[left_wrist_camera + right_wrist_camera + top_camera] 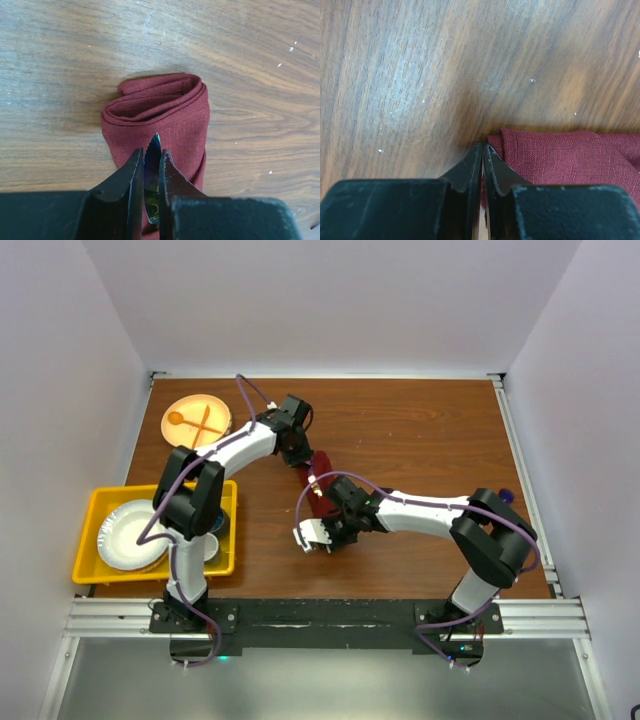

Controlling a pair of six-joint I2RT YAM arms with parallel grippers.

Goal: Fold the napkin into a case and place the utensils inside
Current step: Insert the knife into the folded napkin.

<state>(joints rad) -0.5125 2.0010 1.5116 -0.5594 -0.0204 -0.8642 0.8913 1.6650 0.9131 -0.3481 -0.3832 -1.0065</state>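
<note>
Maroon napkin case (320,480) folded narrow on the wooden table (420,440) between left gripper (300,460) and right gripper (326,510), seen from above; at the left wrist, jaws clamped on an iridescent utensil (151,172) over the cloth's rolled end; at the right wrist, jaws pinched shut at its corner.

Folded maroon case (170,115), iridescent utensil (152,165) over it

Mid-table (420,440) lies the case (321,478), a utensil (152,175) above it in the left gripper (151,152), the right gripper (483,146) at its near end; plate (190,400) far left, bin (110,492) near left.
</note>
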